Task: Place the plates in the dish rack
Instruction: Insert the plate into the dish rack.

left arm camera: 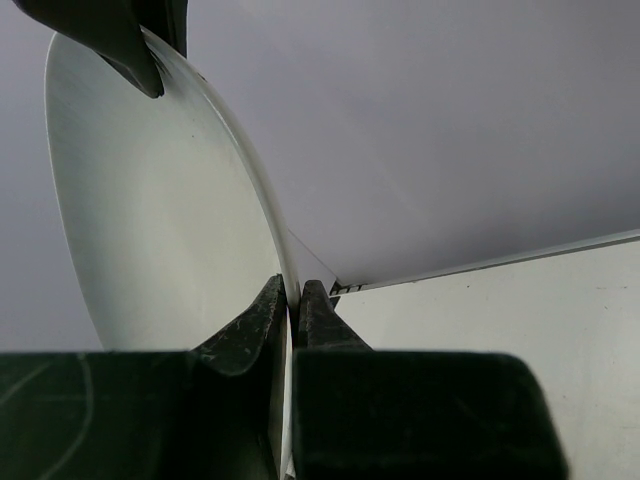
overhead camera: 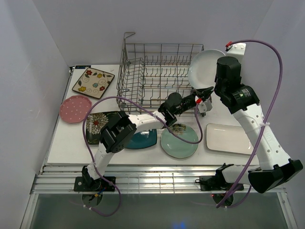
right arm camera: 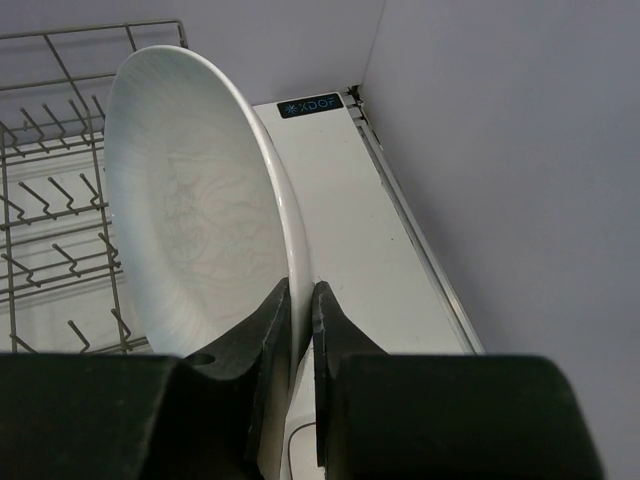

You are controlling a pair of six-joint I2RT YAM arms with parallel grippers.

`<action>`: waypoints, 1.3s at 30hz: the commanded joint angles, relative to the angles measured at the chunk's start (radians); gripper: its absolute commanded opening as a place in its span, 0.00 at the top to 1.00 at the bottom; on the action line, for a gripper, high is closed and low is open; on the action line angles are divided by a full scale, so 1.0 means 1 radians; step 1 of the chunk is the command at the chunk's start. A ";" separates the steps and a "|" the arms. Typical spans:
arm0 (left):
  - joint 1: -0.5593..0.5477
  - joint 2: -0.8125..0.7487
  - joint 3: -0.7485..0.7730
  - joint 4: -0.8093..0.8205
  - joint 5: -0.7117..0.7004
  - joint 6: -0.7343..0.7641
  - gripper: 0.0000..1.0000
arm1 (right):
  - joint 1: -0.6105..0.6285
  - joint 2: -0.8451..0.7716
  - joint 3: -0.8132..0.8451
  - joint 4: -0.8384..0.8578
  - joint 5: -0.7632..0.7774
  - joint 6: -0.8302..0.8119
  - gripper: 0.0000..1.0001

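Note:
The white oval plate (overhead camera: 204, 67) stands on edge, lifted at the right end of the grey wire dish rack (overhead camera: 152, 71). My left gripper (overhead camera: 206, 92) is shut on its lower rim, seen in the left wrist view (left arm camera: 290, 295) on the plate (left arm camera: 160, 200). My right gripper (overhead camera: 218, 79) is shut on its right rim, seen in the right wrist view (right arm camera: 300, 300) on the plate (right arm camera: 190, 200). The right gripper's fingers (left arm camera: 110, 40) show at the plate's right rim. The rack (right arm camera: 50, 200) holds no plates in view.
On the table lie a cream floral square plate (overhead camera: 93, 82), pink dotted round plate (overhead camera: 75, 109), dark patterned square plate (overhead camera: 97, 125), teal square plate (overhead camera: 143, 140), mint-green round plate (overhead camera: 179, 142) and white rectangular plate (overhead camera: 228, 138). White walls enclose left, back and right.

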 commanded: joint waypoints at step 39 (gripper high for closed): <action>-0.011 0.112 0.058 0.020 -0.004 -0.253 1.00 | 0.095 0.057 -0.002 0.317 -0.046 -0.208 0.92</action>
